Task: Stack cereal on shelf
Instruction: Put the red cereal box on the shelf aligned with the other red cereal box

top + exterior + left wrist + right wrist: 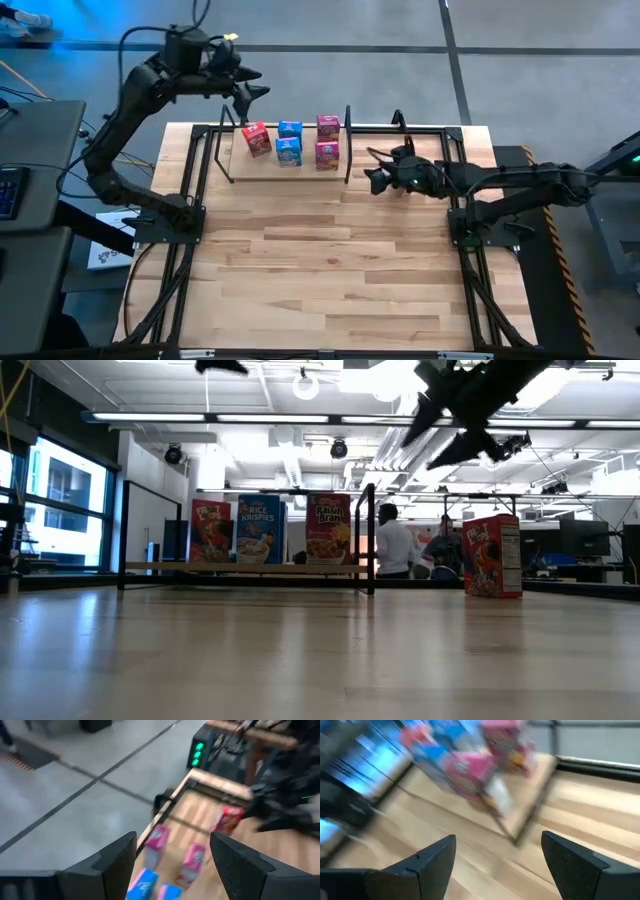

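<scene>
The shelf (270, 172) stands at the table's far side and holds several cereal boxes standing upright on their bases: a red one (256, 138), two blue (289, 140) and two pink (327, 140). Three of their fronts show in the low view (260, 530). Another red box (492, 555) stands on the table right of the shelf; it also shows in the left wrist view (227, 818). My left gripper (252, 100) is open and empty, high above the shelf's far left end. My right gripper (372, 168) is open and empty, raised just right of the shelf's right end rail.
The shelf's black upright right end rail stands between my right gripper and the boxes on the shelf. The plank tabletop (320, 270) stretches toward the near edge. People show in the room beyond the table (392, 540).
</scene>
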Robot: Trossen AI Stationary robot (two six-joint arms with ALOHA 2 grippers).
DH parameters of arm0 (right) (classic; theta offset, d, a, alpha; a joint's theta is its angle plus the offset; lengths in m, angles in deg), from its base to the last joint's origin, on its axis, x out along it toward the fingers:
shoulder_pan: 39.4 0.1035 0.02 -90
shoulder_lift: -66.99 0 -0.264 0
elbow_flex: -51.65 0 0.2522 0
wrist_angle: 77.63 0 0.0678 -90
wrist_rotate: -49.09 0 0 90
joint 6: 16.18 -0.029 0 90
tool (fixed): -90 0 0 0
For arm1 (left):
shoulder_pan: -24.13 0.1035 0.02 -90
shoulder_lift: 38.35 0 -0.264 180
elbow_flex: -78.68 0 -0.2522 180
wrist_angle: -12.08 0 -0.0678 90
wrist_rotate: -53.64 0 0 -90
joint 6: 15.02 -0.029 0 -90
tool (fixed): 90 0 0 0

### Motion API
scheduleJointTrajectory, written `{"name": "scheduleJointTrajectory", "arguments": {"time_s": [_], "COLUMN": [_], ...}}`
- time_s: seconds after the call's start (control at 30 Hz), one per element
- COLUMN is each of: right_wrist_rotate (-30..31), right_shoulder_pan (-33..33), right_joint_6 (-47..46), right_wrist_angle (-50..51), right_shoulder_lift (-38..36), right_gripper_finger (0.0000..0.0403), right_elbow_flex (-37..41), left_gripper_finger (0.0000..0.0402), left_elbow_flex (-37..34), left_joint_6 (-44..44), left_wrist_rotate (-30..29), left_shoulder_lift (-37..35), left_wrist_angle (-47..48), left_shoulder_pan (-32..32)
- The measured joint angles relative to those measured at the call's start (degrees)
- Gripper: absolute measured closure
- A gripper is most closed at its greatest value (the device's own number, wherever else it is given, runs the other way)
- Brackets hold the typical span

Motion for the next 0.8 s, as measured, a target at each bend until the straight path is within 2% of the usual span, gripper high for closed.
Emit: {"name": "scheduleJointTrajectory", "arguments": {"time_s": [0.13, 0.2, 0.27, 0.37, 0.57, 0.67, 0.8], "right_wrist_rotate": [-0.1, 0.3, 0.1, -0.4, -0.8, -0.8, -1.2], "right_shoulder_pan": [-2.6, -3.6, -4.6, -5.5, -5.7, -6.0, -8.3], "right_joint_6": [2.0, 3.9, 5.1, 4.6, -3.2, -5.3, -7.2], "right_wrist_angle": [19.4, 26.2, 31.5, 37.5, 48.2, 48.4, 46.4], "right_shoulder_lift": [1.7, 2.6, 2.9, 3.1, 3.1, 3.2, 3.2], "right_gripper_finger": [0.0116, 0.0116, 0.0116, 0.0116, 0.0116, 0.0116, 0.0116], "right_elbow_flex": [-8.0, -11.8, -14.5, -16.4, -16.0, -13.5, -9.7], "left_gripper_finger": [0.0158, 0.0158, 0.0158, 0.0158, 0.0158, 0.0158, 0.0158], "left_elbow_flex": [-0.1, -2.8, -8.9, -22.1, -48.2, -55.9, -59.3], "left_joint_6": [3.0, 4.9, 7.7, 12.8, 23.9, 27.8, 30.0], "left_wrist_rotate": [-1.9, -4.2, -6.4, -9.1, -13.8, -16.2, -17.9], "left_shoulder_lift": [-4.3, -6.9, -10.3, -16.2, -25.5, -27.8, -29.5], "left_wrist_angle": [-2.2, -7.6, -15.1, -28.5, -54.7, -66.6, -72.5], "left_shoulder_pan": [-4.7, -8.0, -11.1, -15.7, -24.6, -27.6, -29.3]}}
